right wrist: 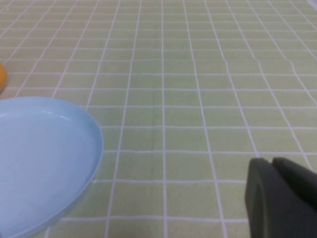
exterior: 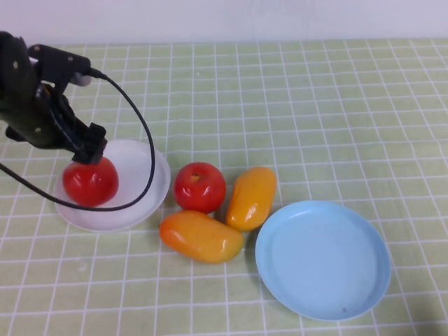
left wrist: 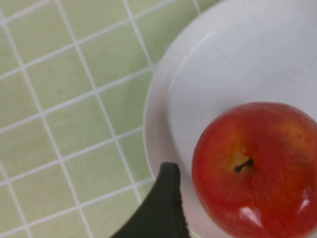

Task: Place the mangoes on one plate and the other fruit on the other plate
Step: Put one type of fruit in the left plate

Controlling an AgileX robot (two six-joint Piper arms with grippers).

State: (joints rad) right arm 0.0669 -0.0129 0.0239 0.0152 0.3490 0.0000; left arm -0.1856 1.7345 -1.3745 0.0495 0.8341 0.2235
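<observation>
One red apple (exterior: 89,182) rests on the white plate (exterior: 143,185) at the left, stem up; it also shows in the left wrist view as the apple (left wrist: 257,168) on that plate (left wrist: 213,64). My left gripper (exterior: 87,154) hovers right over it, open, with one finger (left wrist: 163,208) standing a little off the apple's side. The second apple (exterior: 199,187) lies on the cloth between the plates. Two mangoes (exterior: 251,198) (exterior: 201,236) lie beside it. The light blue plate (exterior: 322,259) holds nothing. My right gripper (right wrist: 275,168) is shut, low over the cloth, out of the high view.
A green checked cloth (exterior: 315,105) covers the table. The left arm's black cable (exterior: 143,133) loops over the white plate. The blue plate's rim (right wrist: 94,148) and a sliver of mango (right wrist: 1,79) show in the right wrist view.
</observation>
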